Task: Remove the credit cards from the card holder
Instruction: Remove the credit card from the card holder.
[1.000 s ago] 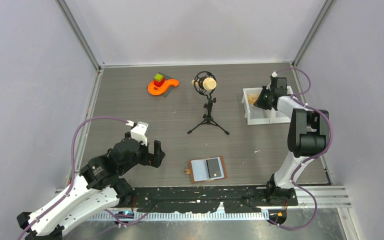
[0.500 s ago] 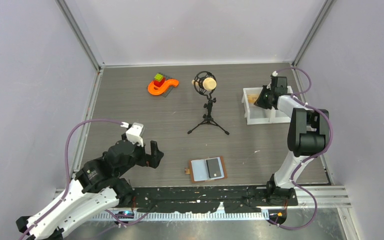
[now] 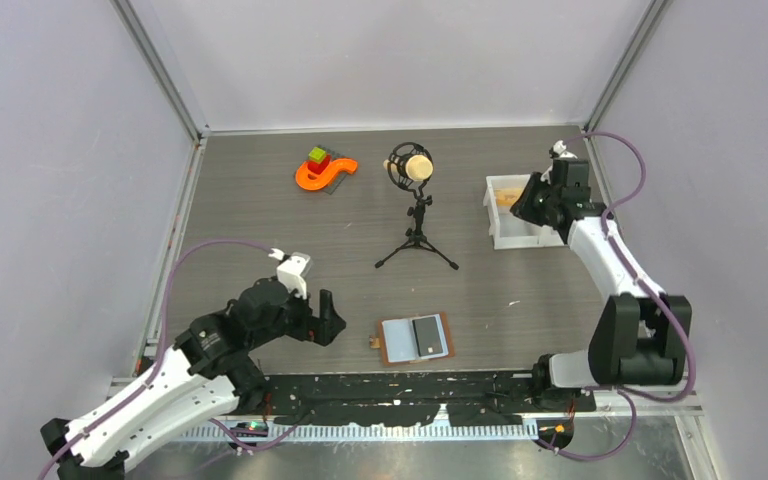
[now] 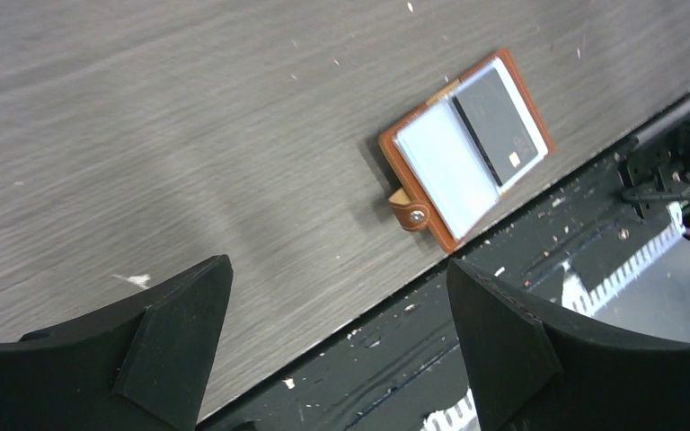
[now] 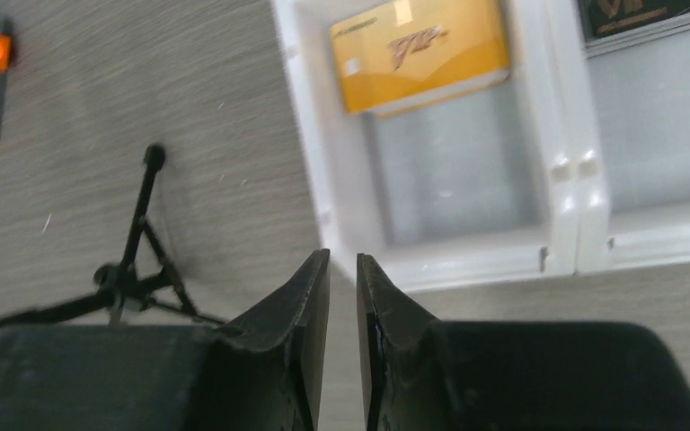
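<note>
Top view: the card holder (image 3: 416, 338) lies open near the counter's (image 3: 260, 230) 6 o'clock edge. The left hand (image 3: 325, 318) hangs at its 9 o'clock, near but apart. The right hand (image 3: 525, 203) is over the white bin (image 3: 505, 238) at 2 o'clock.

Left wrist view: the left hand's fingers (image 4: 180, 332) are spread wide and empty. The card holder sits at 1 o'clock from them, tab (image 4: 409, 208) toward the camera, with a dark card (image 4: 496, 126) in its far pocket.

Right wrist view: the right hand's (image 5: 343, 260) fingers are parted by only a slit and pinch nothing. A yellow card (image 5: 418, 54) lies in the bin's left compartment, and a dark one (image 5: 647, 11) shows in the right.

Risk: nothing pins the holder, so I judge that a pull on the card could drag or lift the whole holder toward the near edge. The fingers might also pinch the sleeve along with the card.

Against a second ago, the left hand has swung closer to the holder and the right arm's elbow has dropped toward 5 o'clock. The holder has not shifted.
</note>
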Available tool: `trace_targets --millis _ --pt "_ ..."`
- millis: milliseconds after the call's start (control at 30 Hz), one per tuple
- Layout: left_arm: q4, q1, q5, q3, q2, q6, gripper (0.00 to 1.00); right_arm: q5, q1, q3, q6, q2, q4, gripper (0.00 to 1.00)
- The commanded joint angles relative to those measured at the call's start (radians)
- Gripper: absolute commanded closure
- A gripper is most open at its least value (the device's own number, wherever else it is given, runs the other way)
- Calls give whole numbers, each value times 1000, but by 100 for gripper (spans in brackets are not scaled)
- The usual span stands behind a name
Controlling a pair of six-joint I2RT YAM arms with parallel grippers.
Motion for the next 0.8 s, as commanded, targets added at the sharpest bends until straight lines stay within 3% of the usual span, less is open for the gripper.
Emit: trace_targets --millis 0,233,500,767 --pt "185 5 154 -36 66 -51 9 28 104 -62 16 -154 -72 74" --pt "491 -2 331 -96 243 -160 22 -1 322 -221 76 -390 -66 72" --pt "877 -59 329 -168 474 -301 27 12 647 -449 199 -526 24 68" --pt "1141 -130 297 -144 766 -379 38 -47 730 -593 263 -596 101 68"
